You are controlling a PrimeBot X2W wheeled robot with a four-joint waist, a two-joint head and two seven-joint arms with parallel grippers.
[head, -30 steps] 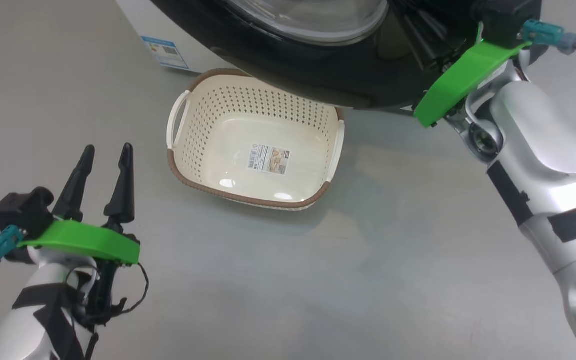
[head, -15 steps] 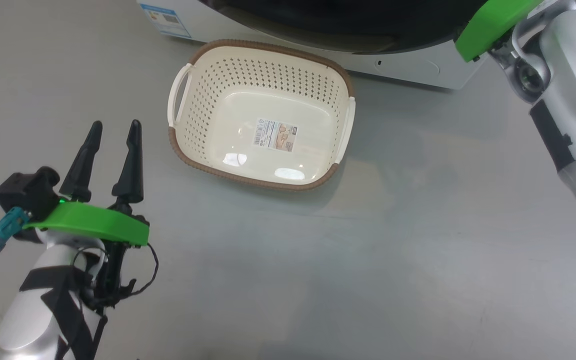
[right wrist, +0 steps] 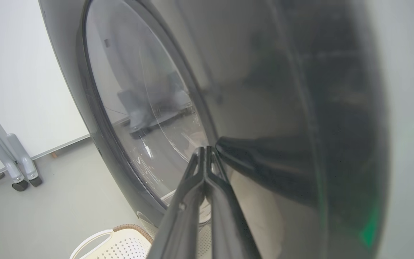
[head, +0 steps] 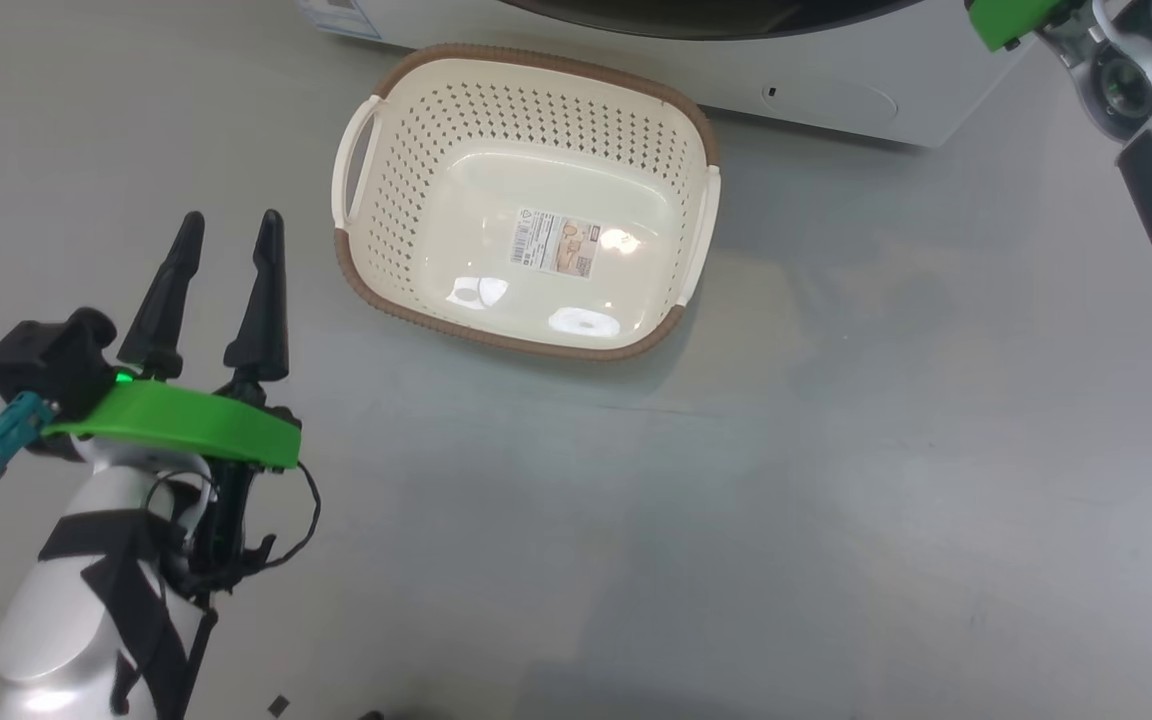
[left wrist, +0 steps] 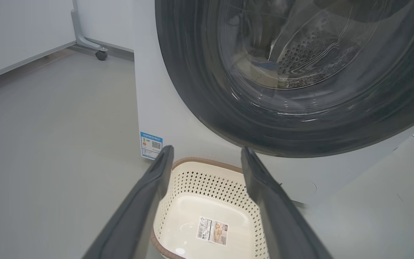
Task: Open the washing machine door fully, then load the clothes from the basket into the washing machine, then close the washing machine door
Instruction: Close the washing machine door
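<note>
**Basket bare; right gripper tip on the door**

The basket (head: 406,220) sits on the floor just in front of the washing machine (head: 836,80), bare inside but for a label. Left of the basket, the left gripper (head: 231,220) hovers, fingers spread. Above the basket, the right gripper (right wrist: 205,150), fingers pressed together, touches the washing machine door (right wrist: 128,108). Pale clothes (left wrist: 261,70) show through the door's glass.

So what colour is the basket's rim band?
Brown rim band on the cream-white basket; head view shows it best.
</note>
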